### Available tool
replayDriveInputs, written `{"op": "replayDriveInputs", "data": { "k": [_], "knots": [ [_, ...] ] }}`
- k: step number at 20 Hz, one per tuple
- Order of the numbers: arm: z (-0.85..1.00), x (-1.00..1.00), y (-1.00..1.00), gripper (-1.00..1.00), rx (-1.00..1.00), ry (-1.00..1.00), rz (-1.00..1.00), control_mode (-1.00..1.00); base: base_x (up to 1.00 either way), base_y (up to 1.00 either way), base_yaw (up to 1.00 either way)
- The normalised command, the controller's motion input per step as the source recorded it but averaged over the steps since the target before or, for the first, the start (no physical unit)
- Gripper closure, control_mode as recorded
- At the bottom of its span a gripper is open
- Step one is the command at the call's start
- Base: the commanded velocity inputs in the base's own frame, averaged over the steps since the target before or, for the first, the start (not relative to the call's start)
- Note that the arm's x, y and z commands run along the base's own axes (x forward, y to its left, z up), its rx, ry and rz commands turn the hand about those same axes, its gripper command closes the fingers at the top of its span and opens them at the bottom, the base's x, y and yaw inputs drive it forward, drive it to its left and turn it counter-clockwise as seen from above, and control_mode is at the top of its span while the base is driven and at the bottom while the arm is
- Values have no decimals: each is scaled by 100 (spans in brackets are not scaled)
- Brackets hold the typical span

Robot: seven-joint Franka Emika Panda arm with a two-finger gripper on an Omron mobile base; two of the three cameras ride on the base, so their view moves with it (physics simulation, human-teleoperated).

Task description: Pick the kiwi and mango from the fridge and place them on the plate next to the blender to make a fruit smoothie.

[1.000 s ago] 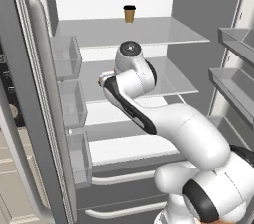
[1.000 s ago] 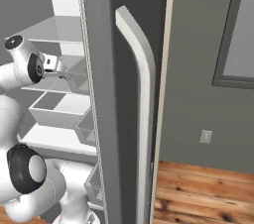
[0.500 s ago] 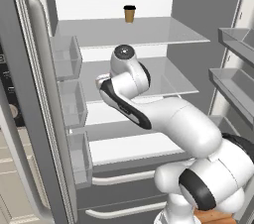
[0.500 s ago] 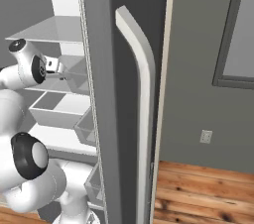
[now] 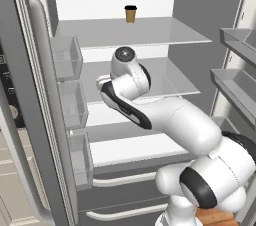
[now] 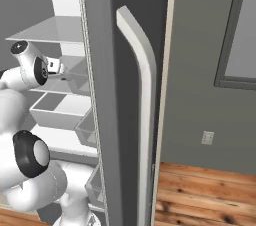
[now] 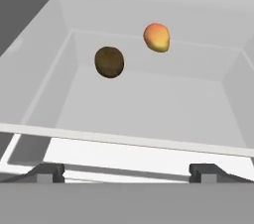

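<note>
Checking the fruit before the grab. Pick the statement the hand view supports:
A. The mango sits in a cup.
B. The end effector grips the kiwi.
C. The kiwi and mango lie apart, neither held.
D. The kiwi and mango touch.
C: the kiwi and the mango sit apart, and the end effector is open, short of both.

The white arm rises from its base, bends at a dark-jointed elbow and reaches forward and left with the wrist turned downward, while the gripper has its two dark fingertips spread wide apart with nothing between them.
</note>
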Motion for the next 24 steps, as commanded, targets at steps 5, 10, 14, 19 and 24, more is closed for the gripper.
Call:
{"op": "replayDriveInputs", "data": {
  "k": [5,10,14,19,24],
  "knots": [
    [-11,29,4,-100,0,0,0,-100,0,0,0],
    [-7,34,0,-100,0,0,0,-100,0,0,0],
    [-10,24,0,-100,0,0,0,-100,0,0,0],
    [-8,25,1,-100,0,0,0,-100,0,0,0],
    [-4,27,0,-100,0,0,0,-100,0,0,0]
  ]
}}
